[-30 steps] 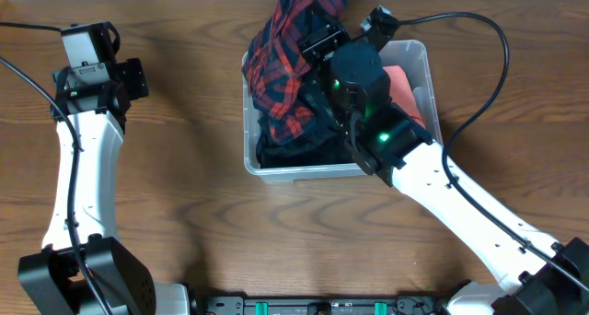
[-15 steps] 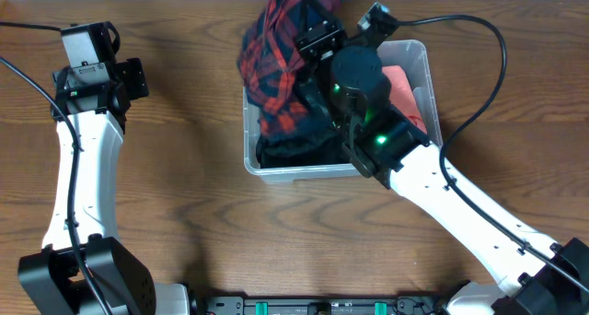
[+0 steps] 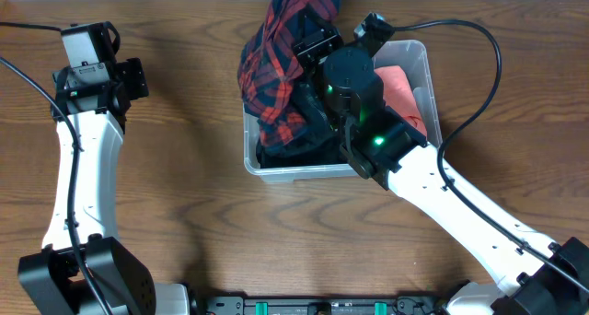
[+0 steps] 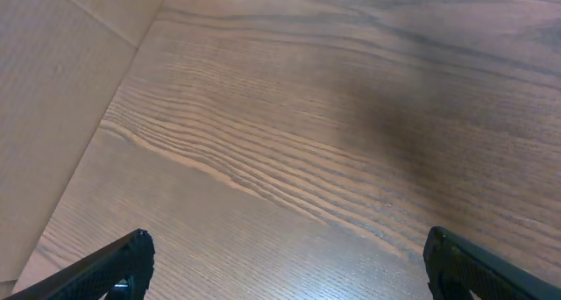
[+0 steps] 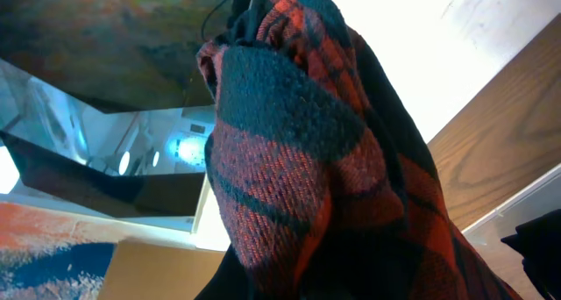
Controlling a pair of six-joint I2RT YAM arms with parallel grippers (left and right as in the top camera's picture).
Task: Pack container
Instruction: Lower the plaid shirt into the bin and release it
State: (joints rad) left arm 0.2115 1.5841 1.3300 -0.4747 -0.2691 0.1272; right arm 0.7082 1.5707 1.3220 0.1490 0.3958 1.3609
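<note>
1. The container sits on the table, toward 1 o'clock from the table's centre.
2. The cloth rises over the container's 9 o'clock half, with its lower end inside and its top past the rim at 11 o'clock.
3. A second folded piece lies inside the container at 2 o'clock.
4. The right arm reaches in from 5 o'clock, over the container's middle.
5. The left gripper hangs above the table at 10 o'clock, well apart from the container.
</note>
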